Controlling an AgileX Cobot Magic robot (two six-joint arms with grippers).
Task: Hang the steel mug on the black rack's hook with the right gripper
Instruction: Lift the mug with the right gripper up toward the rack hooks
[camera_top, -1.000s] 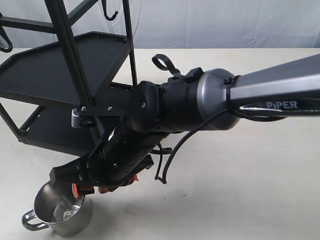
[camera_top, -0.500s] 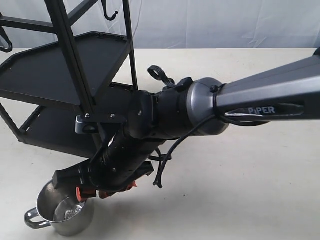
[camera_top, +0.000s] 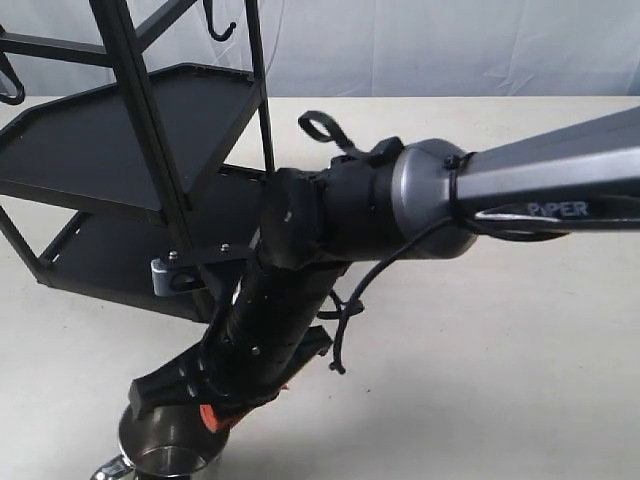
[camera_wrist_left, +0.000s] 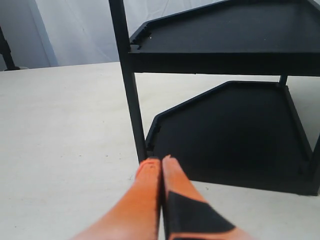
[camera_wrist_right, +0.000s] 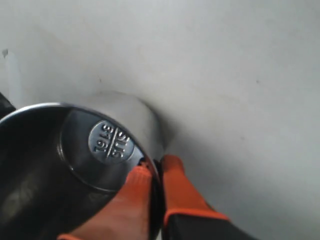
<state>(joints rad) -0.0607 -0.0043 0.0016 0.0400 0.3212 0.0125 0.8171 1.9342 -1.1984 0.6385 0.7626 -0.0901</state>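
Note:
The steel mug (camera_top: 165, 458) shows at the bottom edge of the exterior view, partly cut off, with the tip of its handle (camera_top: 108, 470) at its left. My right gripper (camera_top: 215, 415) reaches down onto it. In the right wrist view the right gripper (camera_wrist_right: 155, 167) is shut on the steel mug's (camera_wrist_right: 100, 145) rim, one orange finger inside and one outside. The black rack (camera_top: 120, 130) stands at the back left, a hook (camera_top: 222, 30) high on it. My left gripper (camera_wrist_left: 161, 161) is shut and empty, held above the table and pointing toward the black rack (camera_wrist_left: 235, 125).
The right arm (camera_top: 520, 190), marked PiPER, crosses the view from the right, passing just in front of the rack's lower tier (camera_top: 110, 260). A second hook (camera_top: 10, 88) hangs at the far left. A white curtain (camera_top: 450, 40) backs the pale table (camera_top: 500, 380).
The right gripper has swung down and toward the bottom edge of the exterior view. The mug has shifted right and lower with it and is now partly out of frame.

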